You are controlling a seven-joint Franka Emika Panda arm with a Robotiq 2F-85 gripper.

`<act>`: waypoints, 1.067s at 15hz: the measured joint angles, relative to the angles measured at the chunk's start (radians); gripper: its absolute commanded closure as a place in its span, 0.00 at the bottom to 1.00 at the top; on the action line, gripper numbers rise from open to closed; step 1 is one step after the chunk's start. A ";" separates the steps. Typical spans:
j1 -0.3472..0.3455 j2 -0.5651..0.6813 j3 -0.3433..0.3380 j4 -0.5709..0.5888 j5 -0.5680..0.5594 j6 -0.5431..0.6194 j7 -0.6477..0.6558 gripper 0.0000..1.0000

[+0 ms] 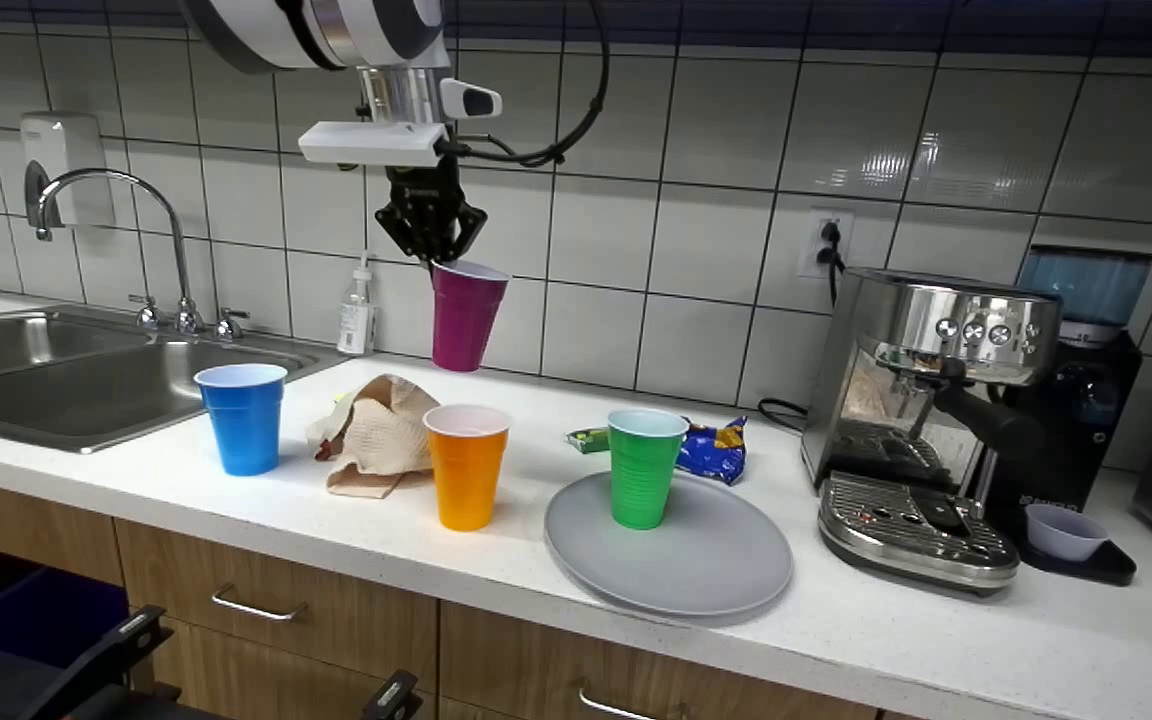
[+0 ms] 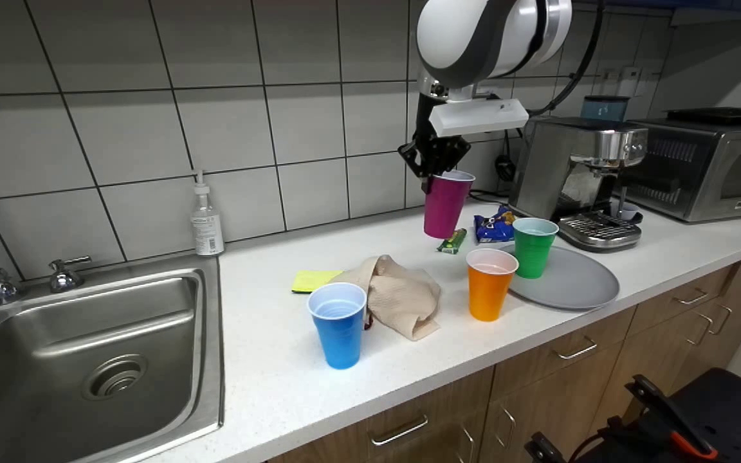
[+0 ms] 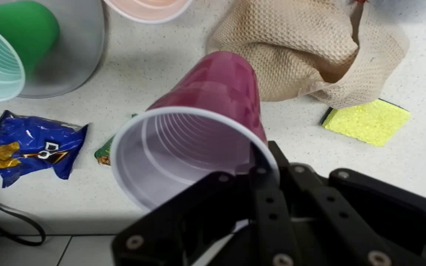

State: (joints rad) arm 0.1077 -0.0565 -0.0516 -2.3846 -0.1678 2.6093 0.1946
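Above a white kitchen tabletop [image 2: 267,347], a robot arm [image 1: 356,35] holds a purple cup [image 1: 466,320], its pincer [image 1: 432,264] pinching the cup's wall at the rim, one finger inside and one outside. The cup hangs mouth up and slightly tilted, well apart from the surface in both exterior views. Lower down, three more cups stand upright: a blue cup [image 1: 244,425] nearest the steel sink [image 2: 210,334], an orange cup [image 1: 466,480] between the other two, and a green cup [image 1: 641,480] on a gray plate [image 1: 696,580]. Between the blue and orange cups lies a crumpled beige cloth [image 2: 402,296], with a yellow sponge [image 3: 368,123] just beside it. Toward the tiled wall [image 1: 716,130] lie a green packet [image 1: 588,440] and a blue snack bag [image 1: 721,455], both beyond the green cup in an exterior view. A soap bottle [image 2: 206,225] stands by the sink's corner; past the plate, away from the sink, sits a metal espresso machine [image 1: 936,345] near a black grinder [image 1: 1086,400].
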 measured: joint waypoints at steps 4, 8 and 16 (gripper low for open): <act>-0.025 -0.048 0.011 -0.048 -0.015 -0.001 0.000 0.99; -0.047 -0.094 0.023 -0.094 -0.030 -0.002 0.000 0.99; -0.075 -0.153 0.041 -0.168 -0.031 -0.023 0.000 0.99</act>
State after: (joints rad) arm 0.0323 -0.2099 -0.0111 -2.5531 -0.1983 2.5863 0.1946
